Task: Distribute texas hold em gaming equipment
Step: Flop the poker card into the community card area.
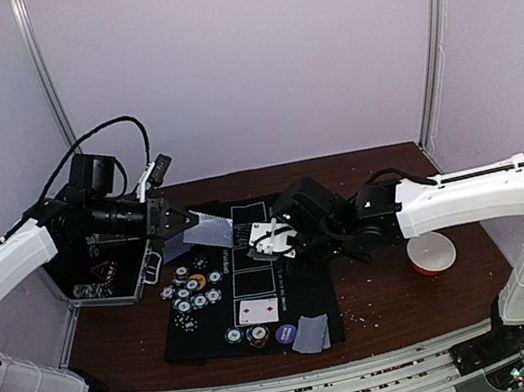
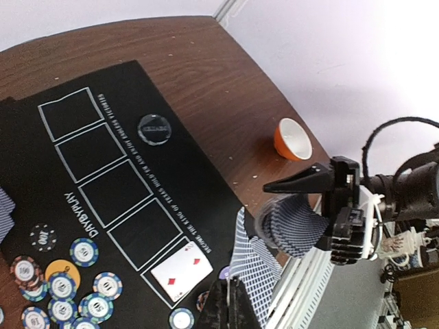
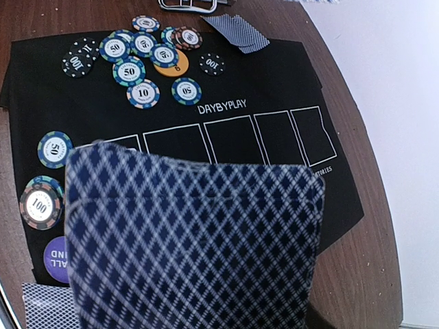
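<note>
While the open black case [image 1: 108, 300] holds round poker chips [image 1: 87, 288], the left claw [image 1: 183, 220] pinches one grey-blue-backed playing card [image 1: 210, 234] and the right claw [image 1: 273, 240] grips a card stack [image 3: 199, 240].

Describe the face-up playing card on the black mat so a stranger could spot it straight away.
Start at the black mat on the brown wooden table. A row of white-outlined boxes runs along it; the card fills the end box toward the table's near edge. It alone lies face up, white with red pips.
</note>
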